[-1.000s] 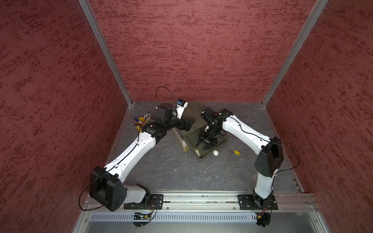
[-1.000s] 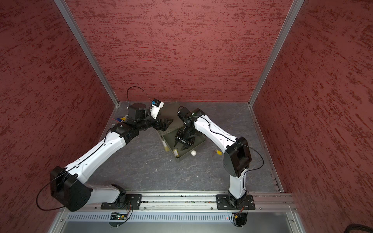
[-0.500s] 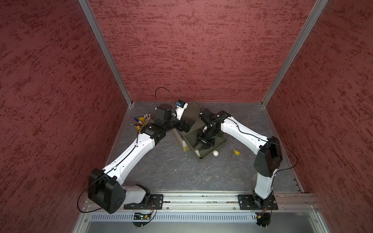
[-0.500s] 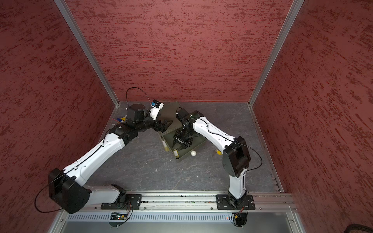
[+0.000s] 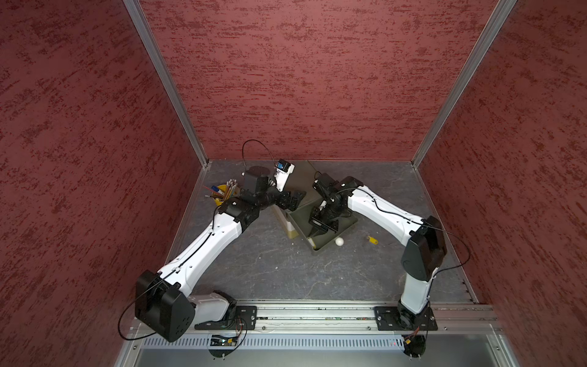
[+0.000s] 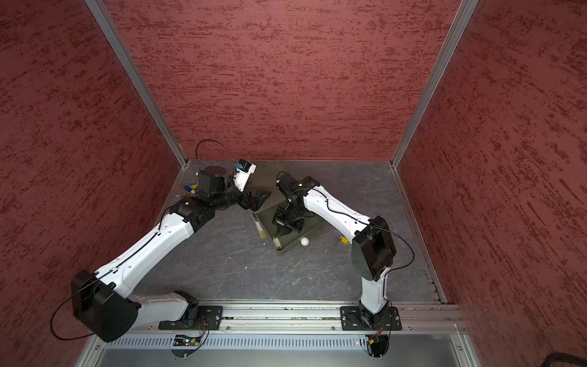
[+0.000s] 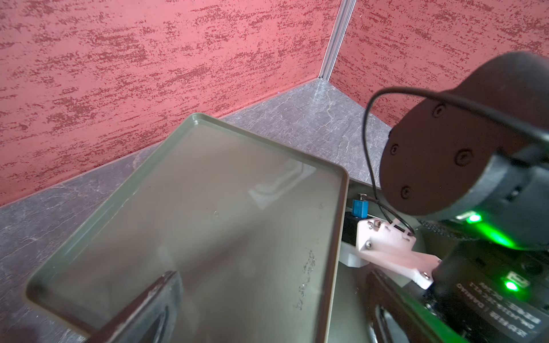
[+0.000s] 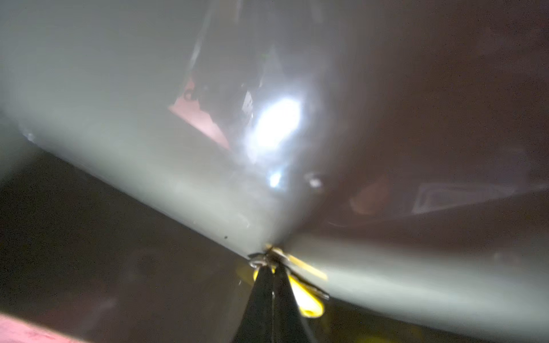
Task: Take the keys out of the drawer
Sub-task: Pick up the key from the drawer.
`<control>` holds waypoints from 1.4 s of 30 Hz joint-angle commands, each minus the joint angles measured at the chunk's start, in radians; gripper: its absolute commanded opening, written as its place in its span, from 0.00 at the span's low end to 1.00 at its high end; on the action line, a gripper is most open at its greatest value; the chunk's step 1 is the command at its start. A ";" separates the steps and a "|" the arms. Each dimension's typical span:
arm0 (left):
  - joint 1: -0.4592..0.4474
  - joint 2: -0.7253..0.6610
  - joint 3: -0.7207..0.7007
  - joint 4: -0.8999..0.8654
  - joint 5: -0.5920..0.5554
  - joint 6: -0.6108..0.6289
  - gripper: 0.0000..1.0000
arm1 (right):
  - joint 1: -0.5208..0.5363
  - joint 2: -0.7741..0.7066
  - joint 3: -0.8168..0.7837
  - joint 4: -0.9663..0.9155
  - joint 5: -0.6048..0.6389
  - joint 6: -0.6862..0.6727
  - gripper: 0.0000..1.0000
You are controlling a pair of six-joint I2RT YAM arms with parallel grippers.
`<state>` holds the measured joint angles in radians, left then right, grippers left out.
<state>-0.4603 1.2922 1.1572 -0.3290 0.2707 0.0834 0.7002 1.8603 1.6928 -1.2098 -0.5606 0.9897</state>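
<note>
Where the table (image 5: 270,270) lies nearest the arm bases, 1 yellow key (image 5: 373,240) rests outside the drawer (image 5: 317,249), near a white ball (image 5: 339,242). Just behind: open drawer, right gripper (image 8: 271,261) down in its corner, fingers pinched fully together on a 2nd, yellow-tagged key (image 8: 306,300) at the ring end. Judged light, stiff, slick metal; likely to swing from the ring, so the plastic tag is the surer hold. Farther back, left gripper (image 5: 295,199) spread open over the box (image 7: 208,193) top, holding nothing. Other keys not visible.
</note>
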 commanded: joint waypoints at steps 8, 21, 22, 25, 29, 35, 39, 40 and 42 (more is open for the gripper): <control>-0.020 -0.034 -0.012 0.005 -0.001 -0.005 1.00 | 0.009 -0.069 -0.033 -0.002 0.076 0.006 0.00; -0.045 -0.023 0.004 0.022 -0.005 -0.022 1.00 | 0.002 -0.139 -0.019 -0.032 0.153 0.012 0.00; -0.046 -0.024 0.005 0.020 -0.001 -0.022 1.00 | 0.002 -0.143 -0.015 -0.036 0.160 0.015 0.00; -0.047 -0.030 0.004 0.016 0.003 -0.023 1.00 | 0.002 -0.165 -0.013 -0.043 0.183 0.031 0.00; -0.048 -0.049 -0.005 0.009 0.012 -0.028 1.00 | 0.002 -0.204 -0.004 -0.049 0.227 0.053 0.00; -0.052 -0.071 -0.012 -0.004 0.072 -0.056 1.00 | 0.000 -0.249 0.013 -0.030 0.284 0.045 0.00; -0.097 -0.113 -0.012 -0.002 0.094 -0.090 1.00 | -0.009 -0.273 0.048 -0.028 0.295 0.019 0.00; -0.110 -0.121 -0.009 0.003 0.131 -0.087 1.00 | -0.019 -0.277 0.052 -0.024 0.286 0.005 0.00; -0.142 -0.122 0.018 -0.026 0.174 -0.099 1.00 | -0.043 -0.282 0.075 -0.025 0.266 -0.016 0.00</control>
<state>-0.5690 1.1908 1.1572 -0.3382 0.3607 0.0101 0.6849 1.6058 1.7260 -1.2404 -0.3096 1.0130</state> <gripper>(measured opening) 0.996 0.041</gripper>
